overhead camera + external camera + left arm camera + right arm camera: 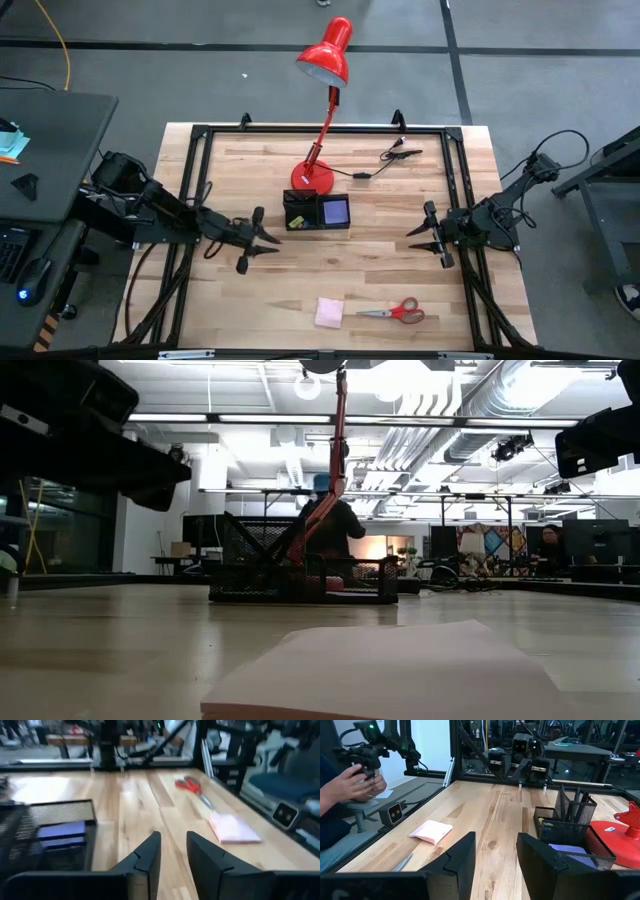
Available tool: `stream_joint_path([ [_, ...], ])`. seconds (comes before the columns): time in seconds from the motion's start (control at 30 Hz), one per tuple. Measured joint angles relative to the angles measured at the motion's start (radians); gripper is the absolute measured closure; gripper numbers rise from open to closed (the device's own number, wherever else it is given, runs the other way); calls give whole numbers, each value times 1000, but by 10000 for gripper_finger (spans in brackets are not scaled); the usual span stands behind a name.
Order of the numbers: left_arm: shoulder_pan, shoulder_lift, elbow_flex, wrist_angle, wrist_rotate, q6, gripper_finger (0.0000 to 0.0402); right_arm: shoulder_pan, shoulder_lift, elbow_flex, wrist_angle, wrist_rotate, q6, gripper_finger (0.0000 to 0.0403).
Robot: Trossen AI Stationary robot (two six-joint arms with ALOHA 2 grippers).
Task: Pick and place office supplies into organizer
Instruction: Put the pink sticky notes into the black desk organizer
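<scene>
Near edge of the bench point(250, 310): pink sticky pad point(330, 312) lies flat, red-handled scissors point(398, 312) just beside it on the right, not touching. Both loose, nothing on or around them, so either looks free to grab from above.

Mid-bench: left claw point(262, 241) hovers left of the organizer point(316, 213), fingers a narrow gap apart, pinching nothing. Right claw point(428, 238) hovers well right of it, fingers slightly spread, also empty. Both sit clear of the supplies, likely between picks.

Organizer stands centre, purple pad point(335, 211) already in its right compartment, pens upright in the left one, per the right wrist view.

Just behind, touching or nearly: red lamp base point(312, 178); lamp arm leans over that side, could crowd a drop from above. Black cable with clips point(392, 158) farther back right. A person's hands show beyond the bench in the right wrist view.
</scene>
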Motion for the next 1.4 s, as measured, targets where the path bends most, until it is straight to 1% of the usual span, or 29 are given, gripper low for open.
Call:
stream_joint_path([
  [0.07, 0, 0, 56, -117, 1, -11, 305, 0, 0, 0, 0, 0, 0, 269],
  [0.2, -11, 1, 213, -410, 6, -16, 266, 0, 0, 0, 0, 0, 0, 269],
  [0.3, -47, 2, 327, -547, -5, 0, 230, 0, 0, 0, 0, -1, 0, 269],
  [0.5, -106, 78, 515, -749, -59, 0, 150, 0, 0, 0, 0, -1, 0, 269],
  [0.63, -132, 177, 619, -838, -92, -42, 87, 0, 0, 0, 0, -1, 0, 269],
  [0.73, -132, 267, 709, -891, -90, -56, 35, 0, 0, 0, 0, -1, 0, 269],
  [0.8, -136, 323, 759, -943, -98, -75, 11, 0, 0, 0, 0, -1, 0, 269],
  [0.83, -136, 349, 788, -960, -108, -78, 8, 0, 0, 0, 0, -1, 0, 269],
  [1.0, -162, 424, 905, -1026, -152, -88, 22, 0, 0, 0, 0, -1, 0, 269],
  [1.1, -182, 450, 959, -1032, -158, -100, 14, 0, 0, 0, 0, 0, 0, 269],
  [1.23, -213, 496, 1002, -1067, -196, -100, 4, 0, 0, 0, 0, 0, 0, 269],
  [1.4, -239, 546, 1026, -1056, -228, -107, 18, 0, 1, 0, 0, 0, 0, 269],
])
